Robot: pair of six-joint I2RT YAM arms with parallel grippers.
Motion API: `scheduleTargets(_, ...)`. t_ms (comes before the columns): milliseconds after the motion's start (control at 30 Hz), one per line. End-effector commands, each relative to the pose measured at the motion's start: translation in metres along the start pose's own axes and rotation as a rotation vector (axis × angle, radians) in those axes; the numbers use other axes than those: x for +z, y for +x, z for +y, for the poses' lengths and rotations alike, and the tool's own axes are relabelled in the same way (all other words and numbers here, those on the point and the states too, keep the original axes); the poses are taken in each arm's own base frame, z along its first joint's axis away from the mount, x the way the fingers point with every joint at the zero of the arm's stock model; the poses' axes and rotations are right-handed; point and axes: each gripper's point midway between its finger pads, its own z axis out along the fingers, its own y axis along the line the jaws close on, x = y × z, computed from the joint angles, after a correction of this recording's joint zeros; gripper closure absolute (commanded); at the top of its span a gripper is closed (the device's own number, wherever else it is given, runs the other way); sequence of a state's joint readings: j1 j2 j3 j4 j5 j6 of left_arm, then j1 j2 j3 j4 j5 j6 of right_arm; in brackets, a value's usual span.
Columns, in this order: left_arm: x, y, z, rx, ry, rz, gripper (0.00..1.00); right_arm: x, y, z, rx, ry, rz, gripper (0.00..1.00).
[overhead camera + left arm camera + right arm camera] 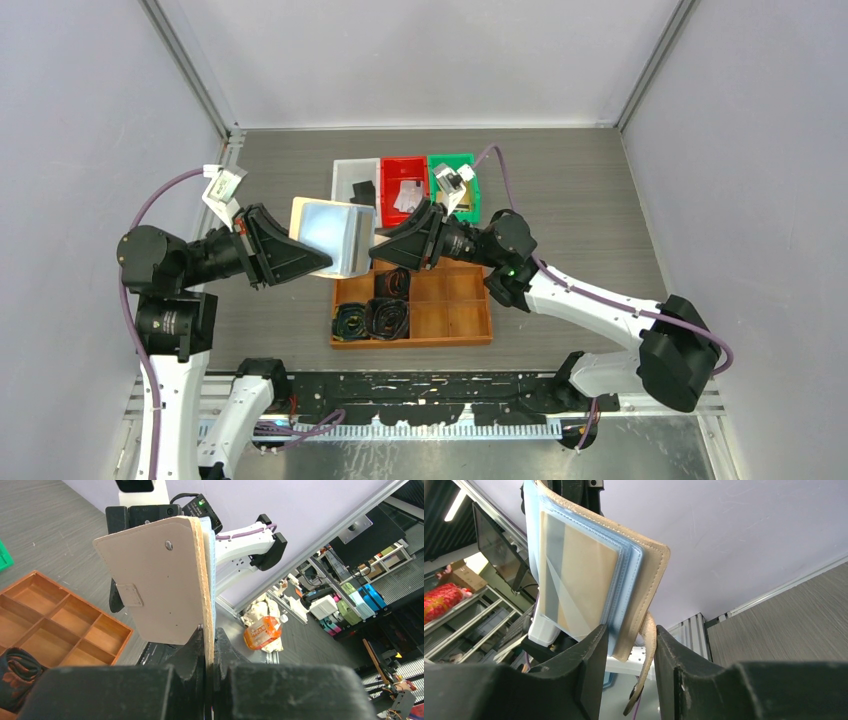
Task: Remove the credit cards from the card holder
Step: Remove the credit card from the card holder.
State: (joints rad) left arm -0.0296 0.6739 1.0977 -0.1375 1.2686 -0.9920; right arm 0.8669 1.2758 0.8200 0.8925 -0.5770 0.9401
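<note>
Top external view: wooden divided tray (440, 310) on the grey-grained counter (580, 200), and above it the tan card holder (335, 237) held aloft, shiny pockets up; left gripper (290, 245) pinches one edge shut, right gripper (385, 250) straddles the stitched opposite cover, fingers partly apart.

Card holder (651, 575): matt tan leather-like cover w/ glossy clear plastic pockets.

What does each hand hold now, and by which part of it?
The left hand grips the card holder by the bottom edge of one cover. The right hand has its fingers around the other cover's corner and strap tab.
</note>
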Motion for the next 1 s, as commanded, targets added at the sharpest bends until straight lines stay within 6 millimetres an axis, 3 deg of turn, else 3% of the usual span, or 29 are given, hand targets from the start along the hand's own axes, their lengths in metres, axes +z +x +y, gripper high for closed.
scheduleTargets(0, -0.001, -0.009, -0.019, 0.095, 0.030, -0.015, 1.00, 0.001, -0.015, 0.019, -0.065, -0.043, -0.050, 0.56)
scheduleTargets(467, -0.001, -0.009, -0.017, 0.093, 0.030, -0.015, 1.00, 0.022, -0.021, 0.039, -0.074, -0.118, -0.072, 0.51)
scheduleTargets(633, -0.001, -0.008, -0.020, 0.101, 0.035, -0.010, 1.00, 0.015, -0.027, 0.058, -0.062, -0.209, -0.124, 0.42)
scheduleTargets(867, -0.001, -0.008, -0.020, 0.103, 0.035, -0.011, 1.00, 0.014, -0.035, 0.070, -0.030, -0.286, -0.172, 0.39)
scheduleTargets(967, -0.002, -0.008, -0.021, 0.105, 0.036, -0.009, 1.00, 0.009, -0.040, 0.084, -0.022, -0.359, -0.197, 0.37)
